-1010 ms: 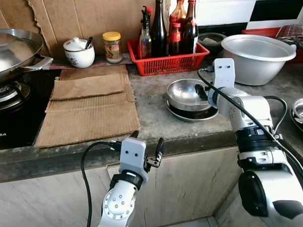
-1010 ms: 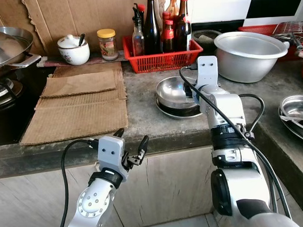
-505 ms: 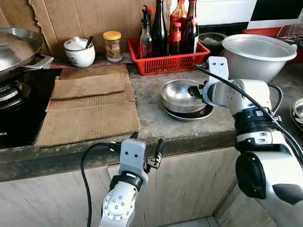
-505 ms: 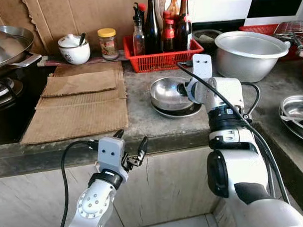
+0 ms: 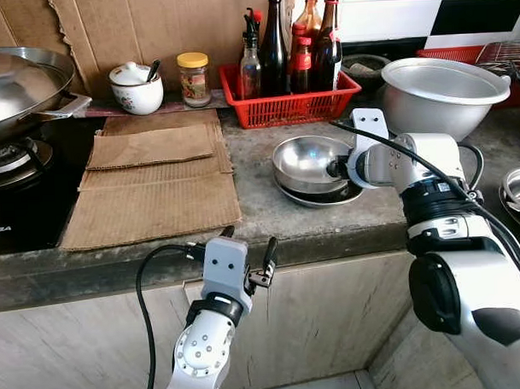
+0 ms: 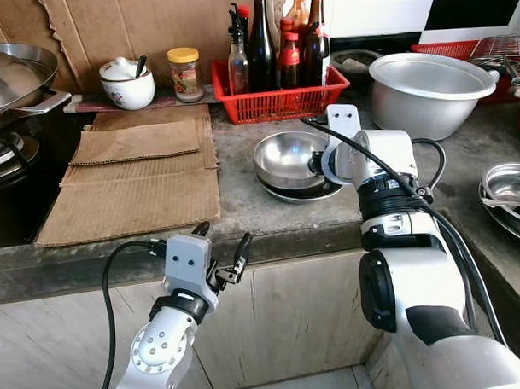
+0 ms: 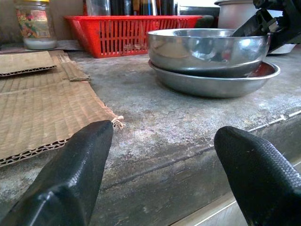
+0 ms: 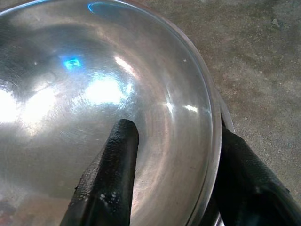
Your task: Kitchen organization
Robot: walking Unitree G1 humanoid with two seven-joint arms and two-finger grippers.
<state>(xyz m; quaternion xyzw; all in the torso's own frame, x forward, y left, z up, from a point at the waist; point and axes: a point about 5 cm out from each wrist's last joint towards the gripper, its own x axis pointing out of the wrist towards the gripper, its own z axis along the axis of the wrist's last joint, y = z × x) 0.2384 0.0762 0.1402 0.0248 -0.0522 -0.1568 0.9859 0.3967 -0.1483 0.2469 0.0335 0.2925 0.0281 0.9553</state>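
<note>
Right gripper (image 8: 171,165) straddles steel bowl (image 5: 306,159) rim, bowl sits in plate (image 5: 322,197); left gripper (image 7: 164,174) spread, unladen, below counter edge (image 5: 245,250).

The bowl (image 5: 308,158) is set on a plate (image 5: 324,195) on the counter (image 5: 260,203). Its right rim is straddled by the right gripper (image 5: 338,167), one finger (image 8: 110,176) inside the bowl and the other outside the rim. Behind that gripper a basket (image 5: 287,104) of bottles (image 5: 272,45) is placed, and to its right a basin (image 5: 444,94) is found. To its left, cardboard (image 5: 153,185) is laid on the counter, with a jar (image 5: 193,79) and a pot (image 5: 136,88) behind it and a wok (image 5: 21,92) farther left. The left gripper (image 5: 245,255) is held before the counter edge, below the cardboard's near right corner.
</note>
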